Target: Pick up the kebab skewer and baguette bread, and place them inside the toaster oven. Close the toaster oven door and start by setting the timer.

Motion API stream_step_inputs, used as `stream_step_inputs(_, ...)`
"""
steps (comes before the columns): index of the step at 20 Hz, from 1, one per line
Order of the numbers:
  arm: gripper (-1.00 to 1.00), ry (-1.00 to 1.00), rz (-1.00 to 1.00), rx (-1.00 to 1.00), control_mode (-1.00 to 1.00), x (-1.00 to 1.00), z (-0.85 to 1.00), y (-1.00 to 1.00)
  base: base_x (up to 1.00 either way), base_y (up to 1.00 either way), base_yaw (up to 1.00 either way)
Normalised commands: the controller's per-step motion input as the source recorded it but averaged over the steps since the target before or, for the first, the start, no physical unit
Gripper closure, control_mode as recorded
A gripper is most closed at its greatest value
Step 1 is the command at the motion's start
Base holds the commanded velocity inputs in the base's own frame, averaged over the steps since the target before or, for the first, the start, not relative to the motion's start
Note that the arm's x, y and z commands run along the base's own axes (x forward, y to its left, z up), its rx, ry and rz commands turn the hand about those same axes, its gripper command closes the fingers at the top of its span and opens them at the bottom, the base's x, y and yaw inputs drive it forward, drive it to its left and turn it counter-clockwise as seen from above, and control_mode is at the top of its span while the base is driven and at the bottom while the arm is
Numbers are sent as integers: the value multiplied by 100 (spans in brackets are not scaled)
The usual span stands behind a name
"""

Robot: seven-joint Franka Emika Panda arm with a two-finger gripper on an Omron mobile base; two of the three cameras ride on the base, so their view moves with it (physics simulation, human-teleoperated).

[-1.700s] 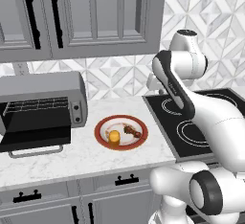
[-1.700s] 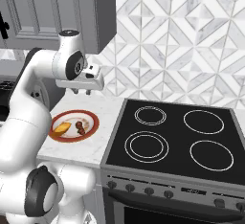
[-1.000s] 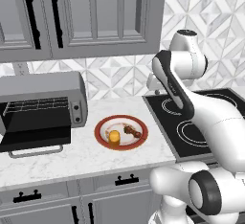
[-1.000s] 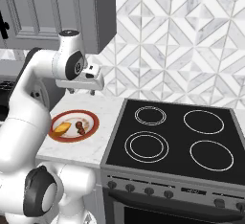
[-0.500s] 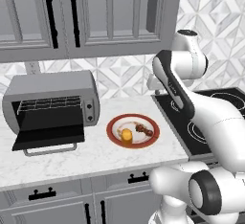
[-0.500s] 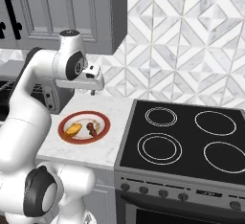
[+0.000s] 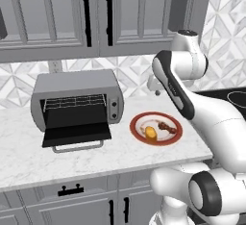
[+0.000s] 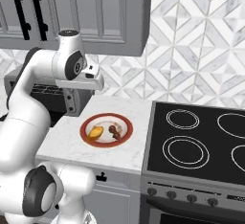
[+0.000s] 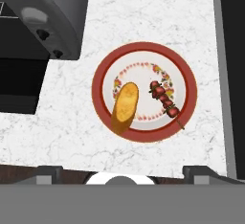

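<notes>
- The tabletop (image 7: 96, 159) is pale marble with grey veining, running under grey cabinets (image 7: 57, 17) and ending against a black stove (image 8: 201, 141) with ringed burners.
- The toaster oven (image 7: 77, 99) sits toward the left of the tabletop, a boxy silver-grey thing with a black inside; a wire rack (image 7: 74, 103) shows across the opening, and small dark knobs sit on the panel at its right side.
- The toaster oven door (image 7: 77, 135) is dropped fully open, lying flat out in front of the box, dark panel up, with its silver bar handle (image 7: 78, 147) at the front edge.
- A round plate (image 9: 189, 74), red at the rim and white inside with a little flowered ring, rests on the tabletop between the oven and the stove, near the oven but not touching it.
- The baguette bread (image 9: 125, 104) lies on the plate's left half in the hand view: a short, stubby golden-orange piece, one end reaching onto the red rim.
- The kebab skewer (image 9: 164, 99) lies just beside it on the right half, apart from the bread: a thin stick strung with dark red-brown chunks, its bare tip pointing toward the rim.
- The hand (image 8: 94, 82) hovers well above the plate, looking down on it; its fingers are hard to make out from either side, but it appears spread wide and empty.
</notes>
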Motion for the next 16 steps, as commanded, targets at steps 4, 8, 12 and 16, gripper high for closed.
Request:
stream_step_inputs(4,-100,0,0,0,100,0,0,0,0,9,0)
stream_step_inputs(8,-100,0,0,0,100,0,0,0,0,0,0)
stream_step_inputs(12,-100,0,0,0,100,0,0,0,0,0,0)
stream_step_inputs(16,-100,0,0,0,100,0,0,0,0,0,0)
